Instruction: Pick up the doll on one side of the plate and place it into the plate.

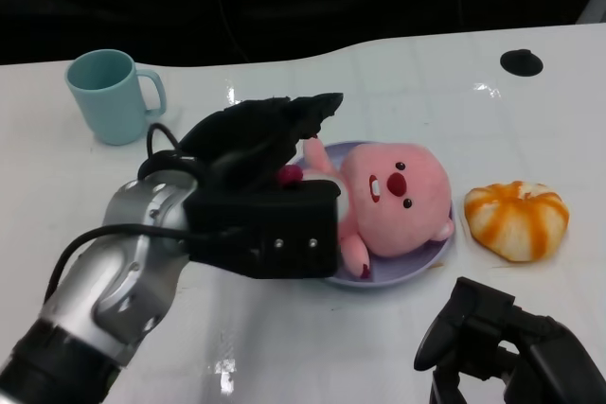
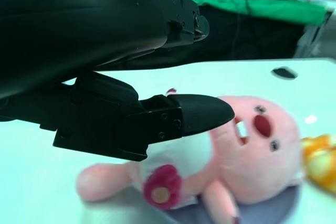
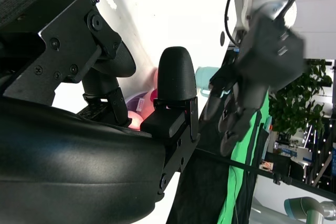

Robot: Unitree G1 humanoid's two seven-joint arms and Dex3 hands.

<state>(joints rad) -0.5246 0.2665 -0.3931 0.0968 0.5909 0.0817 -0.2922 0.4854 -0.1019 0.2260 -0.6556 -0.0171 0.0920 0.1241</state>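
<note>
White desk [image 1: 284,347], dark backdrop behind it. Going left to right in my head view: teal mug [image 1: 112,95] at the far left, well apart from the action. Next, my left robot hand [image 1: 260,153] hovering over the left edge of the plate [image 1: 431,253], fingers [image 2: 197,114] spread and reaching toward the doll [image 1: 398,198]. From the left wrist view I see daylight between the fingers and the plush, nothing pinched, so I read that hand as apart and empty.

Doll is the pink plush, lying on its back, head and body inside the plate; one arm or leg sticks out over the left rim toward my hand, per the wrist view. Just right of the plate, an orange-and-white striped pumpkin [image 1: 517,219] on the desk, near but not touching. Black round disc [image 1: 521,61] far back right.

Right robot hand [image 1: 492,333] low at the right corner, away from everything; fingers look curled in on nothing, so together and empty.

My call: placement is essentially done, doll is in the plate. Left to do: pull the left hand clear, maybe tuck in the overhanging limb.
</note>
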